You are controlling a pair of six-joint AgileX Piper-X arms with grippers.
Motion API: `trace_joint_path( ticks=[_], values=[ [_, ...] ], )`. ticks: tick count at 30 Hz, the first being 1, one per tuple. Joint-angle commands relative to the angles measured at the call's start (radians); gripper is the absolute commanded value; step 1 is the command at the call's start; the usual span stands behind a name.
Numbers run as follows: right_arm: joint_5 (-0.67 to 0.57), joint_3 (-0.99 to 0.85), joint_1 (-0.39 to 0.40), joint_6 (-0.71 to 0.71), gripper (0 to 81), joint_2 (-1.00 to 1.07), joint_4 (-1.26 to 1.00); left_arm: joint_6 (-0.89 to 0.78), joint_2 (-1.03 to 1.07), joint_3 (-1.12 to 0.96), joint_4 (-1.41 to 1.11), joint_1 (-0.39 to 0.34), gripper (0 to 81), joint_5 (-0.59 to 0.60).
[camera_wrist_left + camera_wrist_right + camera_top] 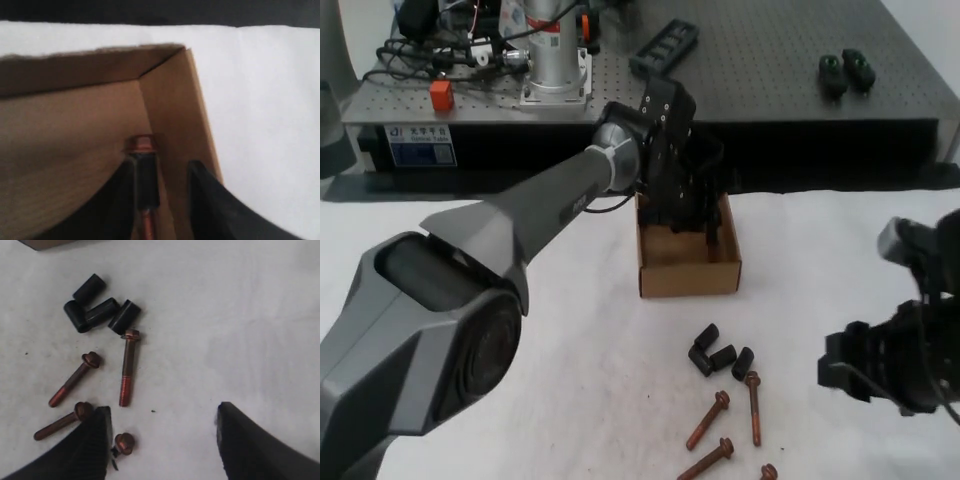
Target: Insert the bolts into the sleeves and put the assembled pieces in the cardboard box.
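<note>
We see the left hand (162, 172) inside the cardboard box (688, 272), centre frame, fingers (117, 205) apart, seemingly to leave a sleeved bolt (145, 175) there; right hand (164, 412) spread above loose bolts (127, 367)

Four loose bolts (128, 367), four loose sleeves (90, 288), one assembled piece (146, 175), one cardboard box (688, 273).

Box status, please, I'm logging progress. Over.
Left gripper open inside box, sleeved bolt between its fingers. Right gripper open over four loose bolts, four sleeves. Nothing in the way.
</note>
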Motion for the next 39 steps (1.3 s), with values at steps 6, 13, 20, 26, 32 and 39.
trace_joint_path(
  ticks=[6,13,20,26,32,39],
  values=[
    [0.027,-0.133,0.084,-0.006,41.4,0.233,-0.028,-0.059,-0.045,-0.019,0.001,0.000,27.2,0.084],
    [0.058,-0.236,0.163,-0.012,41.7,0.446,-0.001,0.166,-0.227,-0.017,0.119,0.001,26.1,-0.095],
    [0.069,-0.234,0.200,-0.016,26.7,0.521,0.003,0.360,-0.385,0.073,0.282,0.001,23.9,-0.290],
    [0.077,-0.234,0.177,-0.078,1.4,0.519,-0.042,0.399,-0.480,0.296,0.272,-0.016,23.9,-0.291],
    [0.077,-0.203,0.040,-0.102,1.4,0.383,0.023,0.544,-0.467,0.380,0.247,-0.113,28.4,-0.188],
    [0.012,-0.079,-0.183,-0.123,1.4,0.077,0.131,0.669,-0.367,0.347,0.236,-0.247,30.9,-0.179]
  ],
)
